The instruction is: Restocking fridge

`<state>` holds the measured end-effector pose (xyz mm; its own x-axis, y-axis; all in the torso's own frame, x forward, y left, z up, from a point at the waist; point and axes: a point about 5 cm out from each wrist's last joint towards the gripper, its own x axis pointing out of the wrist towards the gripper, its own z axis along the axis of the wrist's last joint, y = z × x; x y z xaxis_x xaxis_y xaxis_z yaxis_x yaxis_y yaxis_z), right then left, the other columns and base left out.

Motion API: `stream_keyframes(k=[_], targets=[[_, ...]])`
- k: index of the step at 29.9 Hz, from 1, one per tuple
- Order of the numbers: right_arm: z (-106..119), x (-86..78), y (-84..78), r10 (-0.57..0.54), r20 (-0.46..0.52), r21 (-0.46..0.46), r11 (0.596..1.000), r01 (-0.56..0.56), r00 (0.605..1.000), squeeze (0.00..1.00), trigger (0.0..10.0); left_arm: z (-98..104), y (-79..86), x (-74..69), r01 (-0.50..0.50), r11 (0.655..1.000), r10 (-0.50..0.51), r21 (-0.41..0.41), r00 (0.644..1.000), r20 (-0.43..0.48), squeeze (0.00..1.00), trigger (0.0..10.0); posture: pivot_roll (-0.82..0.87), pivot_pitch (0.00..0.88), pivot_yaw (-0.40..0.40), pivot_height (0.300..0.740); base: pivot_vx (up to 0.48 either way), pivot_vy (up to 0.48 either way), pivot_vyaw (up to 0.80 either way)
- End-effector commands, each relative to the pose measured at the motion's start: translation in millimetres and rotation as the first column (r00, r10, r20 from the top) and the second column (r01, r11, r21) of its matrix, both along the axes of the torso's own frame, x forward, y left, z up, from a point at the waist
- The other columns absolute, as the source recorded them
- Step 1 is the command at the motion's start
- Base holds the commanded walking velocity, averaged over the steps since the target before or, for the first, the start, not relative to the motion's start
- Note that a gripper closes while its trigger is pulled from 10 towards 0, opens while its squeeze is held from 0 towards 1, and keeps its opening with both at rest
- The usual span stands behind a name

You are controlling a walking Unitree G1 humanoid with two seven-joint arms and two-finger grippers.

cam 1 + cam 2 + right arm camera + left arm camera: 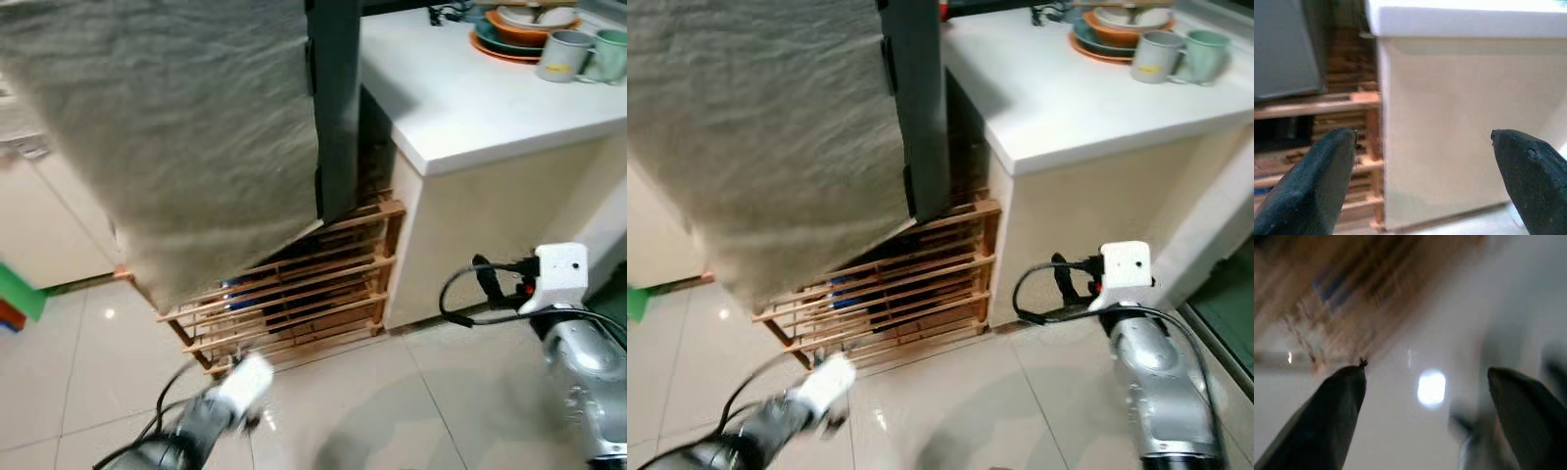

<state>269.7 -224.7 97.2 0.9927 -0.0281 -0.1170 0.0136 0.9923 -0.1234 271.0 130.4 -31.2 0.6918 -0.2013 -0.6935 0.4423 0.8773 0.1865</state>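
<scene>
The fridge fills the upper left, its front draped in grey cloth and its side dark grey. It stands on a slatted wooden rack. My left arm is low over the floor in front of the rack and is blurred. In the left wrist view, my left gripper is open over glossy tile, holding nothing. My right arm hangs by the counter's cream side. My right gripper is open, facing the counter corner and the rack's post.
A white counter stands right of the fridge, with stacked dishes and two mugs at its far end. A green object sits at the left edge. Pale tiled floor lies before the rack.
</scene>
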Motion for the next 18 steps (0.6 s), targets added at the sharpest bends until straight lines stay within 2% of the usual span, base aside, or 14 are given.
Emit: stream_keyframes(k=[1,3,4,5,6,7,9,11,14,18], targets=[[-4,6.3,16.9,-0.009,0.033,-0.002,1.0,0.009,0.999,0.0,10.0,35,2.8,32.0,-0.056,0.991,0.082,-0.122,0.972,0.221,0.0,10.0,-0.12,0.0,0.07,0.74,0.0,0.0,0.0],[-9,9.3,31.1,0.003,0.038,0.007,1.0,-0.003,0.999,0.0,10.0,67,17.7,48.1,-0.048,0.965,0.147,-0.259,0.914,0.379,0.0,10.0,-0.11,0.0,0.068,0.74,0.0,0.0,0.0],[-10,10.2,37.4,0.024,0.038,0.009,1.0,-0.024,0.999,0.0,10.0,85,17.2,55.1,-0.013,0.952,0.16,-0.307,0.874,0.46,0.0,10.0,-0.1,0.0,0.066,0.74,0.0,0.0,0.0],[-10,10.2,37.4,0.024,0.038,0.009,1.0,-0.024,0.999,0.0,10.0,85,17.2,55.1,-0.013,0.952,0.16,-0.307,0.874,0.46,0.0,10.0,-0.1,0.0,0.066,0.74,0.0,0.0,0.0],[-13,12.3,44.6,0.037,0.041,0.003,0.999,-0.037,0.998,0.0,10.0,117,6.9,65.1,0.056,0.919,0.19,-0.391,0.804,0.563,0.0,10.0,-0.09,0.0,0.063,0.74,0.0,0.0,0.0],[-13,12.3,44.6,0.037,0.041,0.003,0.999,-0.037,0.998,0.0,10.0,117,6.9,65.1,0.056,0.919,0.19,-0.391,0.804,0.563,0.0,10.0,-0.09,0.0,0.063,0.74,0.0,0.0,0.0],[-14,18.5,39.4,-0.01,0.039,0.014,1.0,0.009,0.999,0.0,10.0,149,0.0,73.2,0.127,0.891,0.213,-0.435,0.732,0.648,0.0,10.0,-0.08,0.0,0.061,0.74,0.0,0.24,0.0],[-15,21.6,37.3,-0.032,0.041,0.011,0.999,0.032,0.999,0.0,10.0,153,0.7,75.1,0.134,0.897,0.203,-0.421,0.721,0.662,0.0,10.0,-0.08,0.0,0.062,0.74,0.0,0.48,0.0],[-15,23.8,35.8,-0.044,0.043,0.037,0.998,0.042,0.998,0.0,10.0,149,4.3,75.8,0.118,0.893,0.214,-0.435,0.738,0.64,0.0,10.0,-0.08,0.0,0.063,0.74,0.0,0.48,-0.75],[-16,24.4,35.3,-0.046,0.053,0.028,0.999,0.045,0.998,0.0,10.0,150,7.0,71.1,0.123,0.864,0.243,-0.487,0.747,0.619,0.0,10.0,-0.08,0.0,0.066,0.74,0.0,0.48,-0.74]])
